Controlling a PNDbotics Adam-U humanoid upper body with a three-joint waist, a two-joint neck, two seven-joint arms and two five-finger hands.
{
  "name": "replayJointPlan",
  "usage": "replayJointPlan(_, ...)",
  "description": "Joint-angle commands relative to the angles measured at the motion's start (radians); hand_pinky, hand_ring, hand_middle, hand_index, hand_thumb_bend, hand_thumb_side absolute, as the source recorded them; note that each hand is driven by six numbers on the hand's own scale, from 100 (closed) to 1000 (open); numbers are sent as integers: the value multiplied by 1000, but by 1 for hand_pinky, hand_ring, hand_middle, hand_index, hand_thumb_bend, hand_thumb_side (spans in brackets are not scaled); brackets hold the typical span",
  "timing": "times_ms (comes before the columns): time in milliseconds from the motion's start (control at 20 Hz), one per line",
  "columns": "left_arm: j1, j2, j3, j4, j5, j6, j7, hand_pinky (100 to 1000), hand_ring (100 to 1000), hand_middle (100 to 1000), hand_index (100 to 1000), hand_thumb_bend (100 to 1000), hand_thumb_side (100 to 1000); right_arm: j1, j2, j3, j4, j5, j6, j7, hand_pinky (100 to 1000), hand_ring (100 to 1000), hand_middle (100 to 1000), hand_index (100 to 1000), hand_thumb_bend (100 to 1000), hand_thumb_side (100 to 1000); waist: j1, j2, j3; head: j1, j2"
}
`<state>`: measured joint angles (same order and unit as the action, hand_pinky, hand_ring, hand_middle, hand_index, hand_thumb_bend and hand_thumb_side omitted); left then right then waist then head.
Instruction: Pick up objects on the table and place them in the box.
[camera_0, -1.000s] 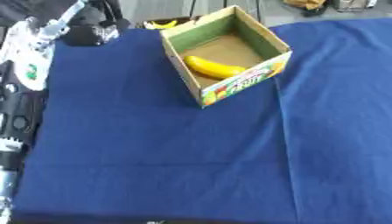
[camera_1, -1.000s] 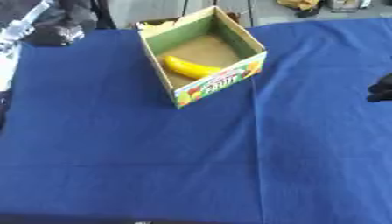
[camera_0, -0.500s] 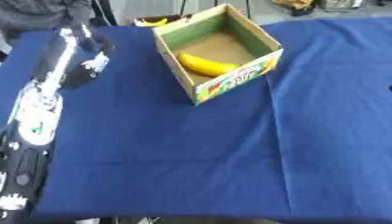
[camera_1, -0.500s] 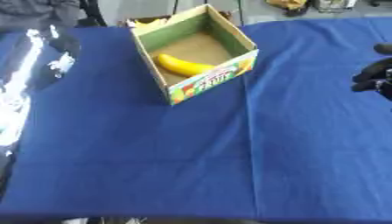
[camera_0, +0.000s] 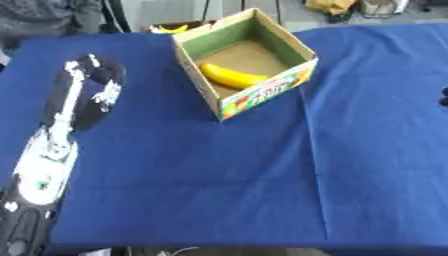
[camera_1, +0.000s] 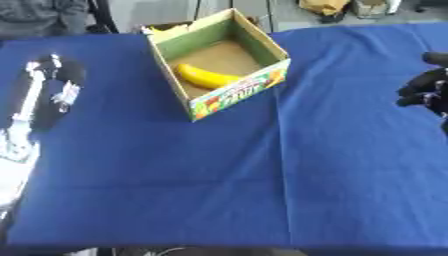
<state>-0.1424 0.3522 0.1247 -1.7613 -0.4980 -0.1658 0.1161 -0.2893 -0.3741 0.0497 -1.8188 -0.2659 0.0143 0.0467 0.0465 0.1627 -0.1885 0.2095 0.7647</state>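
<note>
Banana lies inside the box, well apart from the empty, curled right hand

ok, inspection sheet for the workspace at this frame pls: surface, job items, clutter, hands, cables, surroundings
Surface: blue cloth covers the table; a crease runs down its right part.
Job's things: cardboard box stands open at the far centre, turned askew; one banana lies inside it.
Clutter: nothing seen on the cloth outside the box.
Hands: left hand lies over the cloth at the left, fingers blurred. Right hand shows at the right edge, fingers curled, holding nothing.
Cables: dark cables hang beyond the far edge.
Surroundings: something yellow behind the box; a person's dark sleeve at the far left.
</note>
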Motion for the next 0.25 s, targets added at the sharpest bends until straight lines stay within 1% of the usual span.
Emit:
replayJointPlan(50,0,26,-1,-69,53,47,-16,541,507,565,670,310,942,-2,-11,-3,-14,-7,-3,4,566,582,523,789,100,881,-6,-18,1,3,5)
replayJointPlan(200,2,34,4,-89,109,70,-37,542,508,567,671,309,947,3,-15,-3,-20,-10,-3,4,567,582,523,789,100,880,-7,-19,2,3,5)
replayJointPlan(250,3,46,10,-93,193,73,-50,542,508,567,671,309,947,5,-15,-4,-22,-11,-3,3,567,582,523,789,100,880,-7,-19,3,2,5)
